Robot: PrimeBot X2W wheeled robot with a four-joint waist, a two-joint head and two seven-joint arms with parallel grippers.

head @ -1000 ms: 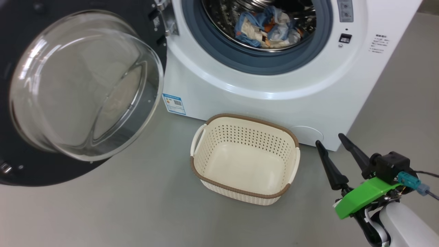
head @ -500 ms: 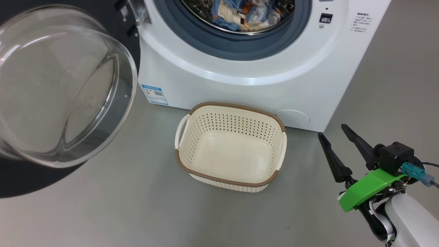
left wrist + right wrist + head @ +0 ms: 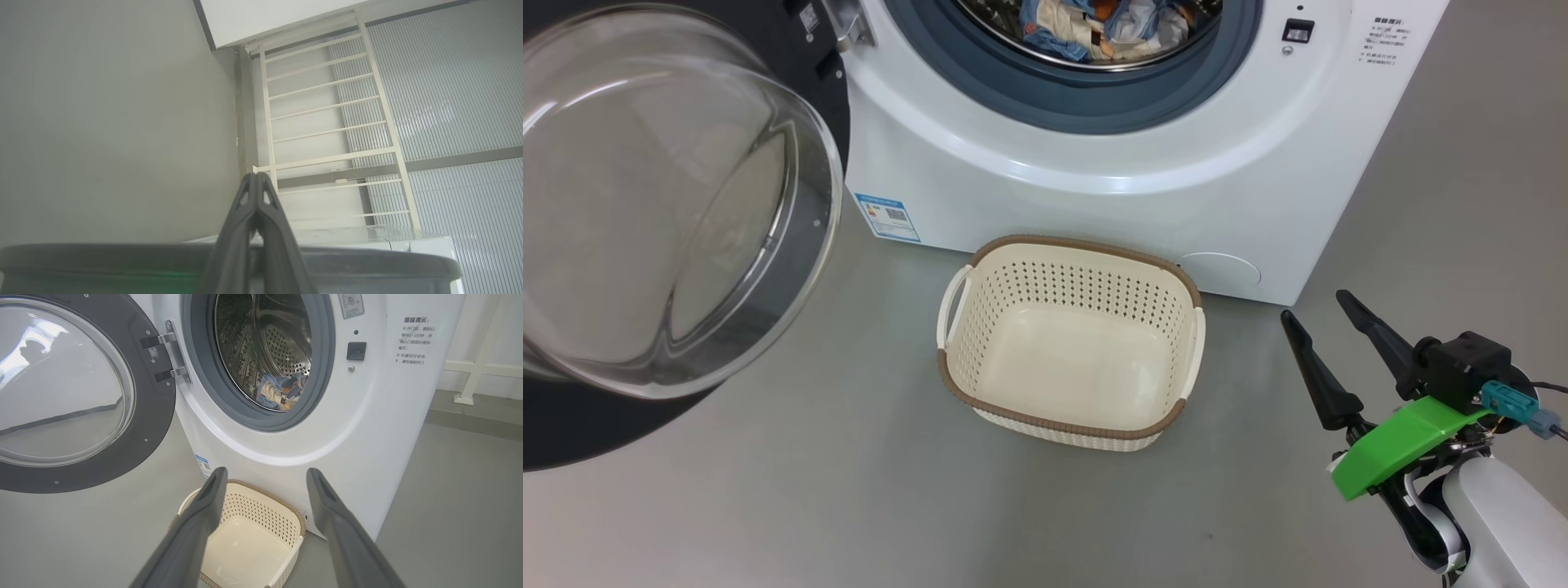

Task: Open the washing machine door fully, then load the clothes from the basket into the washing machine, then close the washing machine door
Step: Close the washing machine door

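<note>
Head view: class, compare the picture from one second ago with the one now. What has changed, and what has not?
The camera moved: the washing machine and the basket have slid left and up in the picture. Nothing was grasped or released. Unchanged: the right gripper open and empty, the basket empty before the washing machine, the clothes in the drum, the washing machine door swung open.

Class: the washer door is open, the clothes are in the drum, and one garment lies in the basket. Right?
No: the basket is empty, as the head view shows. The door is open and the clothes are in the drum.
</note>
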